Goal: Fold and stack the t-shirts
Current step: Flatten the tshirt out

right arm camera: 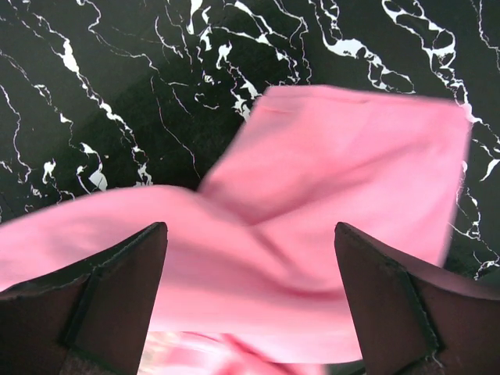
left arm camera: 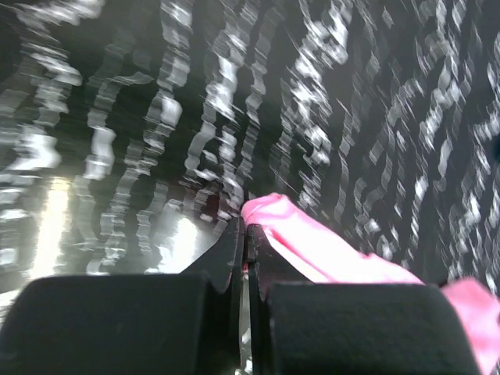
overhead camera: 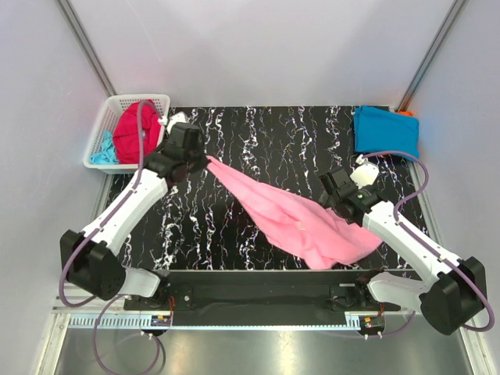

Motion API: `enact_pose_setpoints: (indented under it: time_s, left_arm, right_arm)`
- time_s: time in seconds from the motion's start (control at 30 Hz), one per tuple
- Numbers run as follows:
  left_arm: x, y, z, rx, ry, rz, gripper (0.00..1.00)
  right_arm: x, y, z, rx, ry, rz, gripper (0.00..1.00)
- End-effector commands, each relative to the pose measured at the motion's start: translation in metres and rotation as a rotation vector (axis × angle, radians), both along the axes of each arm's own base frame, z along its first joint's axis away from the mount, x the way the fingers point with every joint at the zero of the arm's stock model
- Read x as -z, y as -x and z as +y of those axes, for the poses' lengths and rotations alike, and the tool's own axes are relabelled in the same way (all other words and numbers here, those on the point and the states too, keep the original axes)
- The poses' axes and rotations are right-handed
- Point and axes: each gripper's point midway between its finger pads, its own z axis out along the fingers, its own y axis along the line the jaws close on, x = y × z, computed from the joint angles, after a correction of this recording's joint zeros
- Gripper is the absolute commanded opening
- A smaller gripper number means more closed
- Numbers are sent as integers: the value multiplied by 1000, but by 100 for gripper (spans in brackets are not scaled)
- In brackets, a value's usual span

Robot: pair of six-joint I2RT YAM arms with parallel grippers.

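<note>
Likely step in hand: spreading the pink shirt (overhead camera: 289, 219) flat on the bench (overhead camera: 258, 133) ahead of any fold.

Pinched at one end by the left gripper (left arm camera: 244, 231), clenched tight on a rolled edge of cloth and apparently raised off the bench at the far left. Drawn from there into a taut, twisted band slanting toward the near right, then bunched in a heap beside the right arm.

To do it well:
- Hold the left pinch firm and high enough to let the twist fall out.
- Bring the right gripper (right arm camera: 250, 234) down onto a matching corner or hem, not onto the middle of the heap. Hem position in that bunch hard to tell from above.
- Take one layer only, if possible.
- Pull apart gently, lower both ends together, and lay flat with the sleeves out.

Right gripper: spread wide, grasping nothing, poised just above the pink cloth with a finger on either side of a soft fold. Right arm reaching forward and inward from its base, wrist tipped down. Left arm stretched far up the left side, wrist turned toward the centre, close by the basket (overhead camera: 109, 105).

Elsewhere: a red shirt (overhead camera: 131, 133) and an aqua shirt (overhead camera: 101, 155) heaped in the basket, not yet folded. A folded blue shirt (overhead camera: 384, 131) at the far right corner of the bench, a sliver of orange shirt (overhead camera: 404, 113) showing behind it. Probably the stack to join.
</note>
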Motion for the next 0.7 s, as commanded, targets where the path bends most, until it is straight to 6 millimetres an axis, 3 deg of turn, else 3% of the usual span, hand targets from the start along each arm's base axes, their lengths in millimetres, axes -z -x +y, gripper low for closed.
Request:
enact_pose_setpoints:
  time_s: [0.0,0.17,0.23,0.4,0.5,0.53,0.63,0.67]
  left_arm:
    - [-19,1,48,-131,-111,-38,0]
    - [-37,10,84,-263,-123,-85,0]
    - [-47,13,94,-313,-105,-118,0]
    - [-99,27,108,-368,-40,-254,0]
    - [-124,35,98,-312,21,-298,0]
    - [-130,42,87,-251,65,-293,0]
    - [-119,60,61,-132,165,-222,0]
    - [-99,67,55,-107,180,-167,0]
  right_arm:
    - [-2,-5,3,-10,-14,-10,95]
    - [2,-9,14,-66,-34,8,95]
    - [4,-14,29,-137,-77,12,95]
    - [22,-17,60,-287,-137,94,95]
    - [30,-25,72,-331,-145,133,95]
    - [30,-28,76,-349,-152,138,95]
    - [25,-46,87,-391,-135,128,94]
    - [19,-58,93,-414,-125,112,94]
